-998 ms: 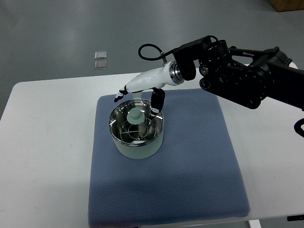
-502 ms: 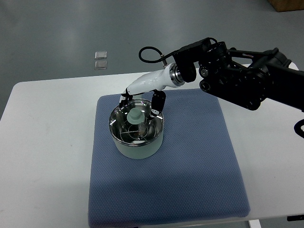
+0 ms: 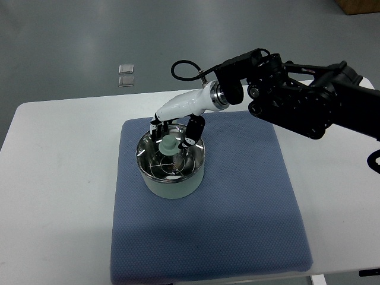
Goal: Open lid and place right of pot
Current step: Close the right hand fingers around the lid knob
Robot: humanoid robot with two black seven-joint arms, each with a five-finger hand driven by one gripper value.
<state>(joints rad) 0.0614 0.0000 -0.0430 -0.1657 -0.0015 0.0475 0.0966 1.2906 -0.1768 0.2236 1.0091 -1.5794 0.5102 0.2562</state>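
Note:
A pale green pot [image 3: 170,178] stands on the left part of a blue mat [image 3: 237,202]. A glass lid [image 3: 169,159] with a metal rim covers it, with a pale green knob [image 3: 168,145] at its centre. My right hand [image 3: 173,135], white with black fingers, reaches in from the right over the pot's far rim. Its fingers [image 3: 191,132] hang spread on either side of the knob, close to it, and I cannot tell whether they touch it. The left arm does not show.
The mat lies on a white table [image 3: 53,178]; bare mat stretches right of the pot. Two small clear squares [image 3: 125,75] lie on the grey floor beyond the table. My dark right arm [image 3: 303,98] spans the upper right.
My right hand has come forward and down over the lid, and its fingers have curled downward so they now flank the knob. The pot and lid have not moved.

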